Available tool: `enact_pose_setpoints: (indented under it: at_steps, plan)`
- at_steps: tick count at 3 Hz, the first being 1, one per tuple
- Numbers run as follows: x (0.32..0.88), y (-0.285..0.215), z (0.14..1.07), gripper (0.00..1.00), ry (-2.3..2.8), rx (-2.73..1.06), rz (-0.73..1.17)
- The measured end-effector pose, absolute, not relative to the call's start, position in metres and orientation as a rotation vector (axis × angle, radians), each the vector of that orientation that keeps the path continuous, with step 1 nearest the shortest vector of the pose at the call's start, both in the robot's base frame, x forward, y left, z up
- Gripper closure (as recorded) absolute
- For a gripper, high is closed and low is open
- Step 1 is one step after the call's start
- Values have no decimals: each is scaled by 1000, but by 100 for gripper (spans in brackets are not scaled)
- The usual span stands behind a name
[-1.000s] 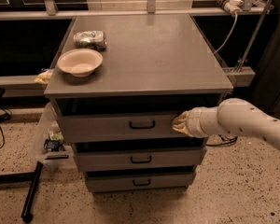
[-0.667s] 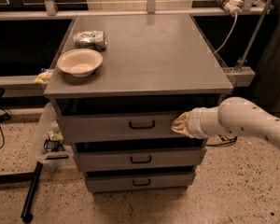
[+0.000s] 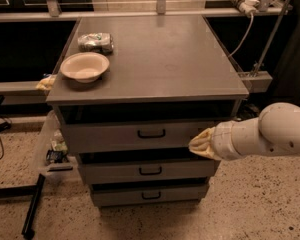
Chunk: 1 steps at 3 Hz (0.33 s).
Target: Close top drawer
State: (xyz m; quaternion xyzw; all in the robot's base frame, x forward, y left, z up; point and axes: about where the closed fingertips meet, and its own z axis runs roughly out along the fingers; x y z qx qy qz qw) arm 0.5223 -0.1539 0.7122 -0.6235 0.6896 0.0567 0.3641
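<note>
Toward the left edge of the grey cabinet top (image 3: 160,54), a cream bowl (image 3: 85,66), a crumpled silvery packet (image 3: 95,42) just behind it. Below that top to the left, a clear plastic bin (image 3: 52,149) on the speckled floor (image 3: 260,204); beyond the cabinet top's back right corner, a white cable (image 3: 242,31).

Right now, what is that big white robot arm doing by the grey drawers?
The robot arm has its claw at the right side of the top drawer, beside its handle, and looks ready to push. The drawer sticks out of the cabinet, so it is not shut yet. A bowl and a crumpled packet sit on top.
</note>
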Motion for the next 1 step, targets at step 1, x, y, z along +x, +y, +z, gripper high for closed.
enact_pose_setpoints:
  at_steps: [1]
  plan:
    - [521, -154, 712, 81, 1777, -1606, 151]
